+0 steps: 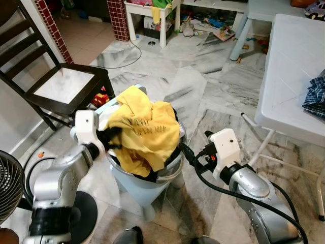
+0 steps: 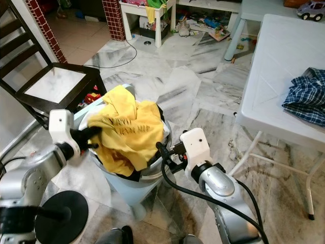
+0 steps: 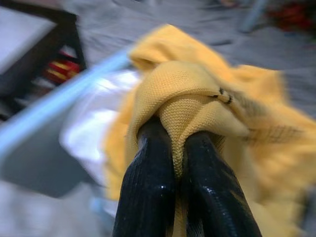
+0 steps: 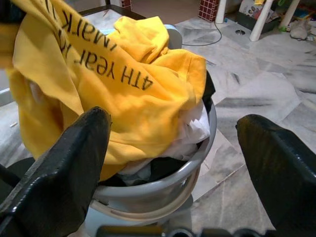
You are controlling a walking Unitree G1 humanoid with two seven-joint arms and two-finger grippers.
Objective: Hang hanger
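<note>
A yellow T-shirt (image 1: 144, 132) with black lettering lies heaped on top of a pale grey laundry basket (image 1: 147, 188) just in front of me. White and dark clothes lie under it. My left gripper (image 1: 112, 136) is at the basket's left side, shut on a fold of the yellow shirt (image 3: 197, 98); the cloth bunches over the black fingertips (image 3: 153, 133). My right gripper (image 1: 193, 143) hovers open at the basket's right rim, pointing toward the shirt (image 4: 123, 89), with nothing between its fingers (image 4: 64, 173).
A dark wooden chair (image 1: 66, 86) stands at the left, close behind the basket. A white table (image 1: 294, 66) with a plaid cloth (image 1: 316, 96) is at the right. A fan (image 1: 10, 188) and its round black base (image 1: 86, 208) sit at the near left. Marble floor stretches beyond.
</note>
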